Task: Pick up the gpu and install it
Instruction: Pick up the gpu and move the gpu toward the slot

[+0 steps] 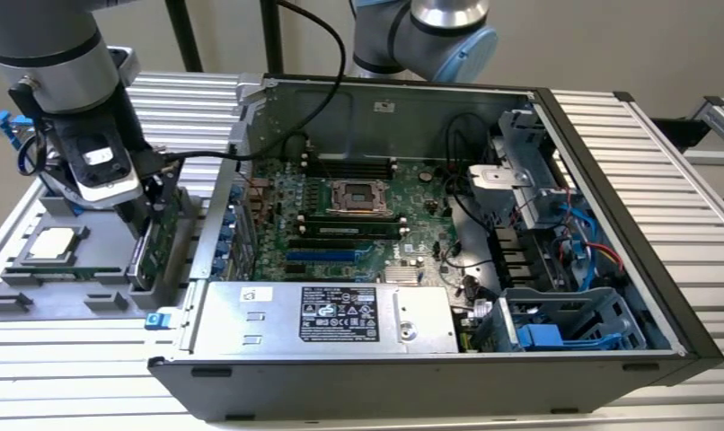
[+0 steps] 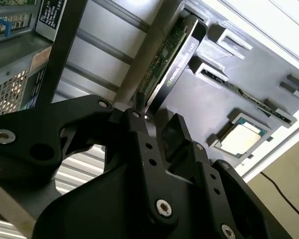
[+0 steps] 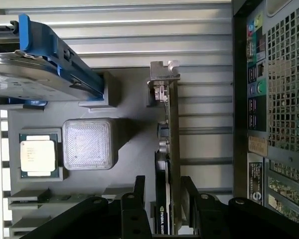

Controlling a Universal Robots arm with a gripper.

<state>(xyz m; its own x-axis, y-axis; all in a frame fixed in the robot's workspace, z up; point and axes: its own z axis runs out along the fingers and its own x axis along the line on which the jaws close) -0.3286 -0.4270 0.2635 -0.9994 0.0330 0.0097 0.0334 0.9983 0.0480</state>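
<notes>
Claw (image 3: 162, 181) open, straddling upright gpu (image 3: 174, 124), gpu standing in gray tray (image 3: 134, 104)

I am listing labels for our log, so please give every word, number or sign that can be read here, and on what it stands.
Nothing can be quoted with certainty.
Power supply label: print too small to read.
gpu shroud: white lettering, blurred.
Case stickers: too small to read.
Processor lid: markings too faint.
</notes>
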